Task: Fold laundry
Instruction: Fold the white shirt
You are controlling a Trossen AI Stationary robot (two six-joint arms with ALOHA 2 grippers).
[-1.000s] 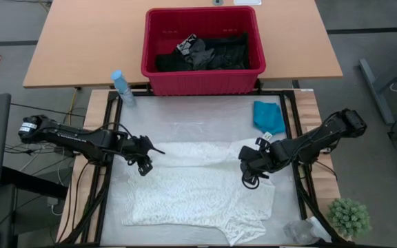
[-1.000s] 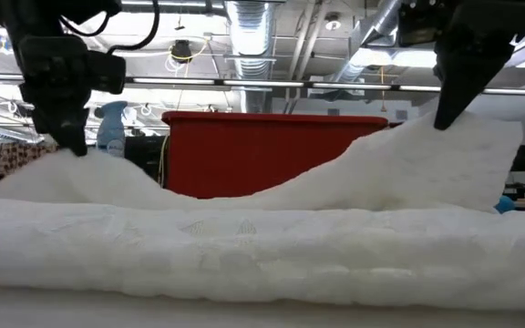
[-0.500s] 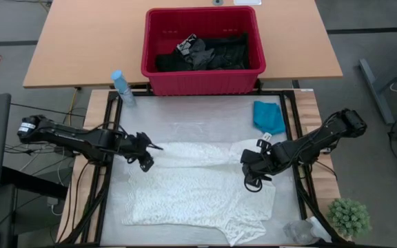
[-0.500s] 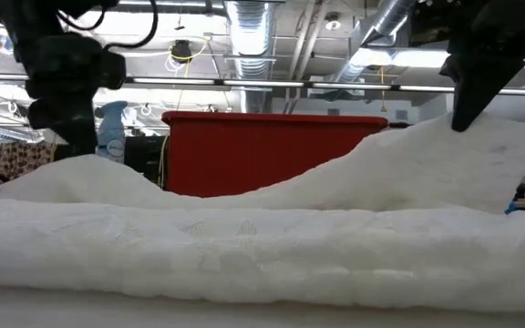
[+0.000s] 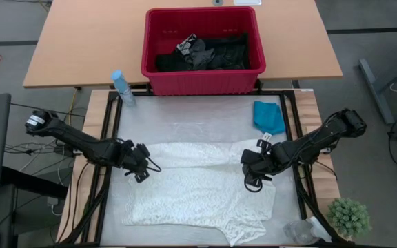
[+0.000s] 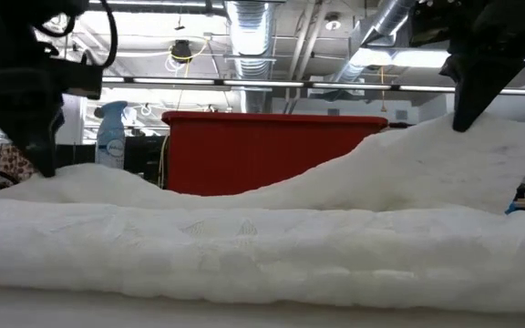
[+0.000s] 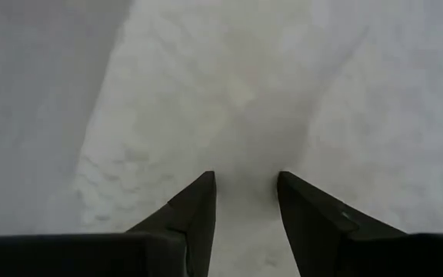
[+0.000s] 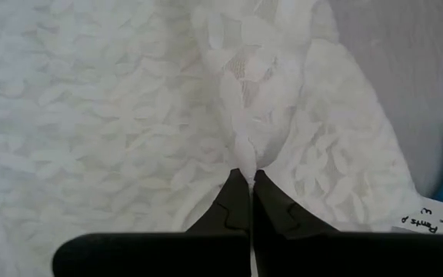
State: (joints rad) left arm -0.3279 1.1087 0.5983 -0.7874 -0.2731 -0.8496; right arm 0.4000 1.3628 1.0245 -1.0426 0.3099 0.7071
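While the right gripper keeps its fingers pinched on a raised fold of the white lacy garment, the left gripper stands with fingers spread over the garment's opposite edge. Folding has barely begun: the garment lies across the desk, a small teal garment lies beside it, and dark garments wait in the red basket. A white tag reads "Pants".

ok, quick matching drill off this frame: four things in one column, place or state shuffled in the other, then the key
1. white lacy garment
2. teal garment
3. right gripper
4. left gripper

a. jaws apart, over the white fabric's left edge
b. folded small at the mat's right side
c. pinching a raised fold of white lace
d. spread across the mat

Pairs: 1-d, 2-b, 3-c, 4-a
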